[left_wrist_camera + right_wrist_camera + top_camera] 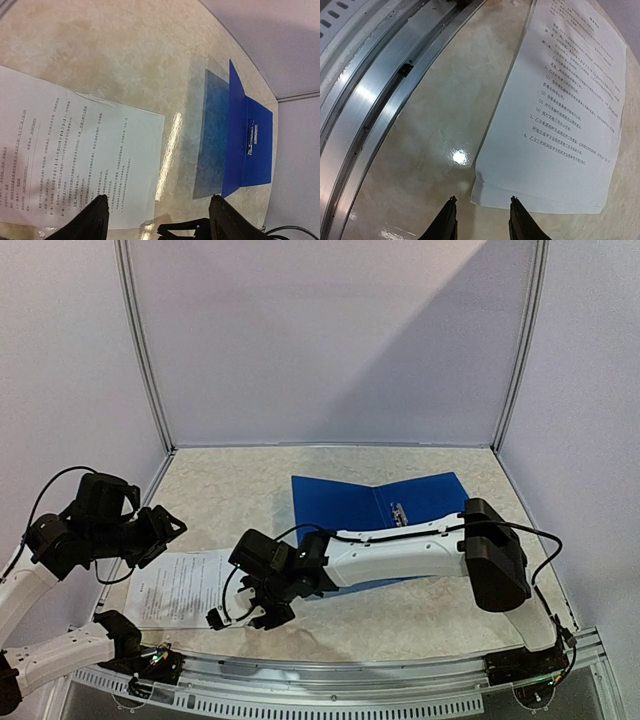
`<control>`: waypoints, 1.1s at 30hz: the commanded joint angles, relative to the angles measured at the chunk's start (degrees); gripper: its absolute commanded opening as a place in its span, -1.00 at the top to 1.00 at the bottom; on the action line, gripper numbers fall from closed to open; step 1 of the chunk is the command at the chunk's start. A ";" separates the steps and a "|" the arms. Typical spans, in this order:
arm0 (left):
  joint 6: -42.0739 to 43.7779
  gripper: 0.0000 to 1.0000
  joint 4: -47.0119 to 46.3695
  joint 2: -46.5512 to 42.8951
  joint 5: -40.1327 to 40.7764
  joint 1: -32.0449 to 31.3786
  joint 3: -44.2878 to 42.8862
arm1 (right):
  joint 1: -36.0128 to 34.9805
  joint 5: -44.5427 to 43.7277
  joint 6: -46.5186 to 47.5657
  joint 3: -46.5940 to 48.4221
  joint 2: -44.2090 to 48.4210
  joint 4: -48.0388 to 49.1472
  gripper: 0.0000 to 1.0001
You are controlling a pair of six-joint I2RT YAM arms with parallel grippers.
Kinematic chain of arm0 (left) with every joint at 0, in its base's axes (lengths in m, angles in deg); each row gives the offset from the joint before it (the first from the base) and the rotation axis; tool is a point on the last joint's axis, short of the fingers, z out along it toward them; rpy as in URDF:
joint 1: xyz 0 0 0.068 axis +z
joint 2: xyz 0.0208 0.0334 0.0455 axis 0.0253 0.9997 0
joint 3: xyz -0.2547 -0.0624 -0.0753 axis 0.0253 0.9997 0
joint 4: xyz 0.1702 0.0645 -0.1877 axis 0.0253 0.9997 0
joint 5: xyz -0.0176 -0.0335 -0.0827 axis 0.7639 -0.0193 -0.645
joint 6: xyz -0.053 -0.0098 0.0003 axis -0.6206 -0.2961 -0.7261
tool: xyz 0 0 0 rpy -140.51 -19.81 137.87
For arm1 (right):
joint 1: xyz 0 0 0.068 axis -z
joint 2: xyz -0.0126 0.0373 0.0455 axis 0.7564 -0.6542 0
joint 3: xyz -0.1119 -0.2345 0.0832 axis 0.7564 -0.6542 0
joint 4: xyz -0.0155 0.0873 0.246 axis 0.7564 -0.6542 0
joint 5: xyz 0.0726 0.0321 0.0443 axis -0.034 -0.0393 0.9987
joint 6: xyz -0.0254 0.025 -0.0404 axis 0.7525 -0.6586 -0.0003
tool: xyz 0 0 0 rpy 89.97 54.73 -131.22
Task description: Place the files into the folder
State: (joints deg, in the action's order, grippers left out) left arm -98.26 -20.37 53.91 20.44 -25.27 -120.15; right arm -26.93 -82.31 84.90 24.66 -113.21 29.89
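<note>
The files [180, 585] lie flat on the table near its front left, white sheets with lines of small black text. The blue folder [400, 505] lies open further back, right of the middle, one leaf raised and a metal clip showing inside. My right gripper [240, 618] reaches across to the sheets' right edge. In the right wrist view the right gripper [482, 205] is open, with nothing between its fingers, just short of a corner of the files [565, 125]. My left gripper [160, 210] hangs open above the files [75, 160], the folder [250, 145] far beyond it.
A metal rail [380, 90] runs along the table's front edge, close to the right gripper. Upright frame posts [145, 350] and white walls close in the table's sides and back. The right arm's white forearm [390, 555] crosses over the folder's near edge.
</note>
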 commanded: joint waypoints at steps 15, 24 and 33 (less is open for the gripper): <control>0.41 -0.39 -0.26 -2.33 0.09 0.61 2.88 | -0.04 -1.04 -1.59 1.44 -8.01 3.46 0.39; 0.40 -0.39 -0.36 -2.92 -0.17 0.60 3.24 | 0.03 -2.39 -1.39 1.87 -9.40 3.65 0.53; 0.64 -0.38 -0.09 -3.15 -0.01 0.62 3.14 | 0.03 -2.61 -0.86 7.92 -13.61 -2.20 0.59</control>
State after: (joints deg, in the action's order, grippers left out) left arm -98.09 -20.81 51.27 20.31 -25.27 -117.62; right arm -26.93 -83.70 83.68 30.54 -121.80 34.26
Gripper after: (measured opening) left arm 0.692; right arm 0.222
